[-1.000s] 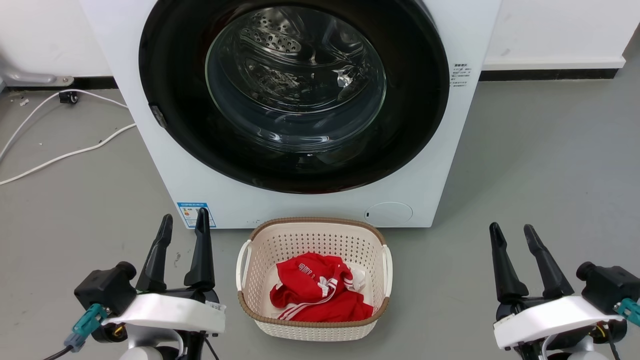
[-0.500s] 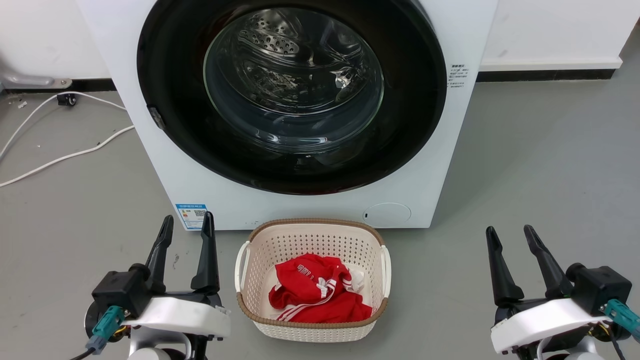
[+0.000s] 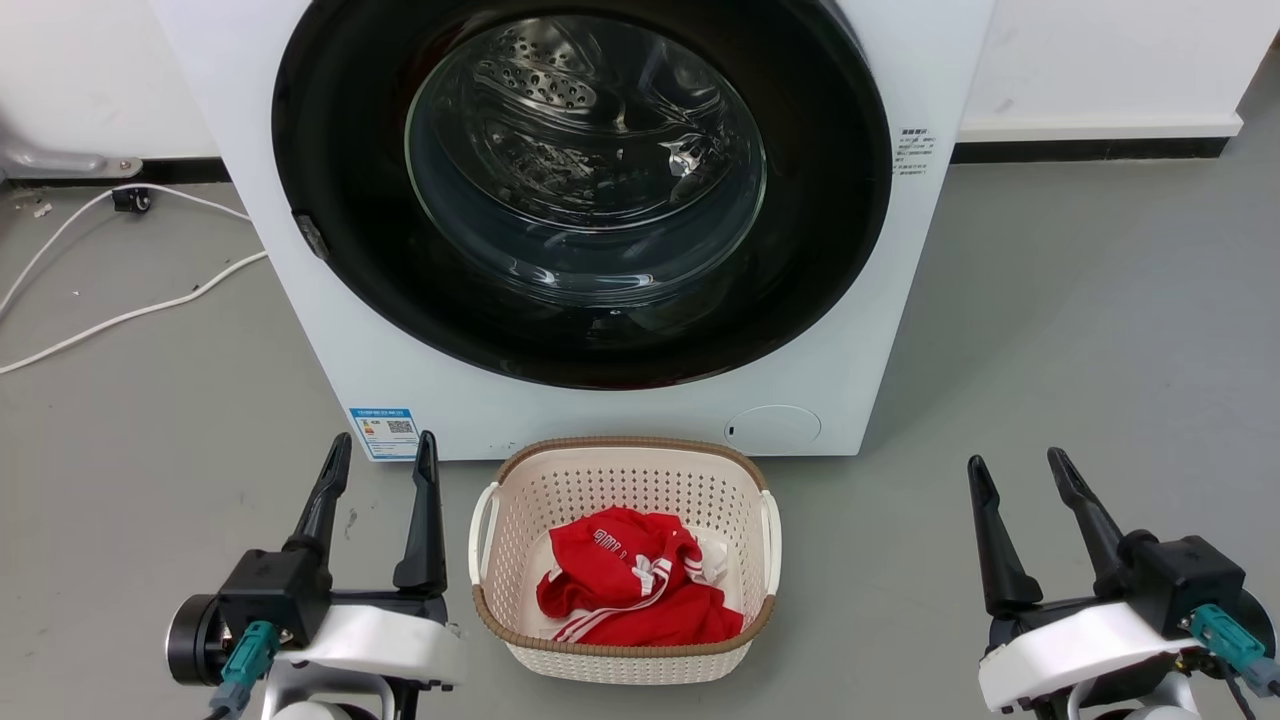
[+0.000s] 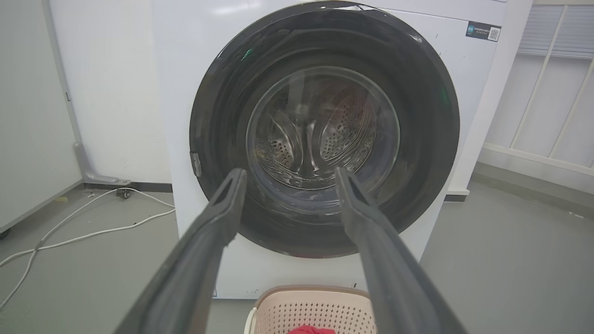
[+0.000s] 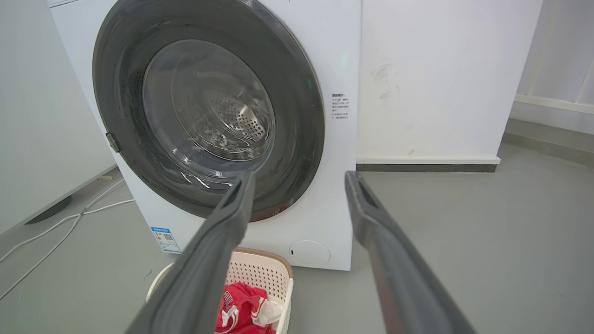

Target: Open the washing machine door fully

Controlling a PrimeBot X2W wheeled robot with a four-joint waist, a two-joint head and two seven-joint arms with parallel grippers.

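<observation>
Flush against the front of the machine (image 3: pixel 620 415), the door (image 3: pixel 585 170) is shut, its black ring facing the head camera and the steel drum (image 3: pixel 545 85) showing through its glass. A small catch (image 3: pixel 310 235) sits on the door's left edge. Just before the machine, on the floor (image 3: pixel 1050 330), stands a cream basket (image 3: pixel 625 480) with a red garment (image 3: pixel 630 590) in it. The left pincer (image 3: pixel 384 447) hovers left of the basket, released, fingers apart and holding nothing; the right pincer (image 3: pixel 1016 462) hovers well right of it, likewise released. Both are apart from the door. A white cable (image 3: pixel 130 315) lies on the floor at the left.
</observation>
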